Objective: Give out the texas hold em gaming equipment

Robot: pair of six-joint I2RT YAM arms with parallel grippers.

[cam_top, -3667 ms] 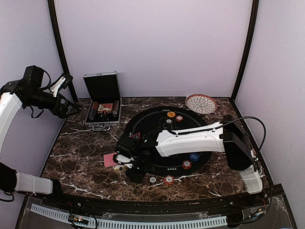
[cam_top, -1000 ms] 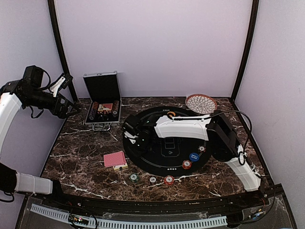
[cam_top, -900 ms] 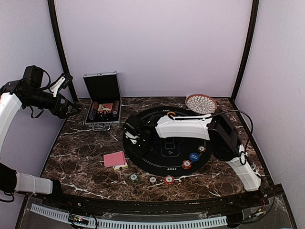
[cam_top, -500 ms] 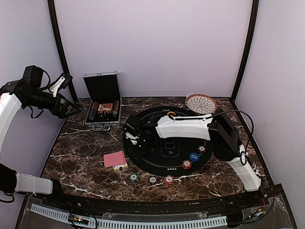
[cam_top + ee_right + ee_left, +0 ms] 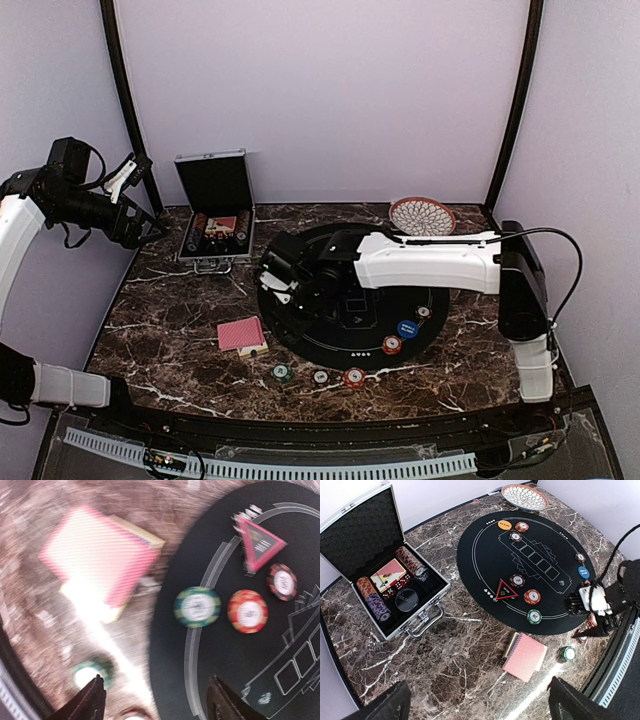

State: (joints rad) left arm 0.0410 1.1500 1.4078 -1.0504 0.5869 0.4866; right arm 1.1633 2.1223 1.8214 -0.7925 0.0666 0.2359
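A red-backed card deck (image 5: pixel 241 333) lies on the marble left of the round black mat (image 5: pixel 340 335). A green chip (image 5: pixel 282 373), a white chip (image 5: pixel 320 377) and a red chip (image 5: pixel 354 377) lie along the front edge. A blue chip (image 5: pixel 407 328) and a red chip (image 5: pixel 392 345) sit on the mat. My right gripper (image 5: pixel 290 300) hovers open and empty over the mat's left part. Its view shows the deck (image 5: pixel 100 555), the triangle marker (image 5: pixel 260 542), a green chip (image 5: pixel 197 606) and a red chip (image 5: pixel 247 611) under the open gripper (image 5: pixel 156 692). My left gripper (image 5: pixel 145 205) is raised at the far left, open and empty (image 5: pixel 480 715).
The open silver case (image 5: pixel 213 205) stands at the back left with chip rolls and cards inside (image 5: pixel 385 580). The woven dish (image 5: pixel 422 216) sits at the back right. The right arm spans the mat's middle. Dark frame posts stand at both back corners.
My right gripper has left the front edge by the deck and moved back over the mat's left part. The green chip now shows at the front edge. The right elbow swung right.
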